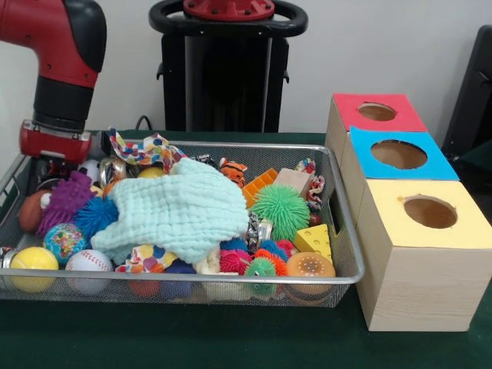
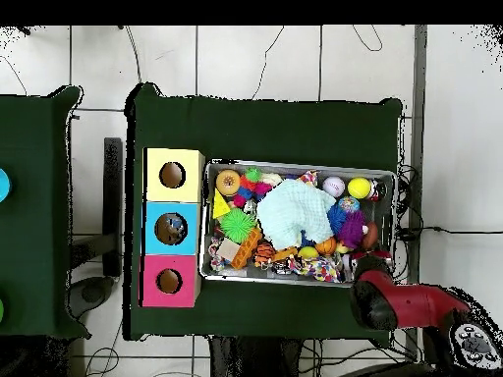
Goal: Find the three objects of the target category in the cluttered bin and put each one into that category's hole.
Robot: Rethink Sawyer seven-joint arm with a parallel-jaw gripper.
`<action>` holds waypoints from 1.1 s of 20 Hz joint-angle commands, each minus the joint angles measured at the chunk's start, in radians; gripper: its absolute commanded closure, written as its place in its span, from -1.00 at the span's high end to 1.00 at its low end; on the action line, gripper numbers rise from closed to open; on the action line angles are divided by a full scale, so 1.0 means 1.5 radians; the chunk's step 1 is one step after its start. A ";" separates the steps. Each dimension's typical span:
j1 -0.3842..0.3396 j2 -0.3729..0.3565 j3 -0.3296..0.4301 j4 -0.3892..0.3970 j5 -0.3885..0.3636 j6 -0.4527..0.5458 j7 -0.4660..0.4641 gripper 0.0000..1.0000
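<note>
The silver wire-mesh bin (image 1: 231, 284) is full of toys and also shows in the overhead view (image 2: 295, 164). A mint green cloth (image 1: 181, 211) lies over its middle. My gripper (image 1: 52, 167) hangs low over the bin's far left corner, by a purple spiky toy (image 1: 65, 198); its tips are hidden behind the toys. In the overhead view the arm's wrist (image 2: 371, 263) is over the bin's lower right corner. To the bin's right stand three wooden boxes with round holes: red (image 1: 377, 112), blue (image 1: 398, 154) and yellow (image 1: 429, 212).
Near the front rim lie a yellow ball (image 1: 32, 261), a baseball (image 1: 88, 265), a cheese wedge (image 1: 315, 240) and an orange doughnut toy (image 1: 310, 267). A green spiky ball (image 1: 280, 209) sits right of the cloth. The robot's black pedestal (image 1: 227, 69) stands behind.
</note>
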 commanded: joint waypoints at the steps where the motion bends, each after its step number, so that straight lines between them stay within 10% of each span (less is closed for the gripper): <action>1: -0.024 0.104 0.199 0.085 -0.024 -0.004 0.094 1.00; 22: 0.150 0.094 0.088 0.127 0.238 -0.083 0.208 1.00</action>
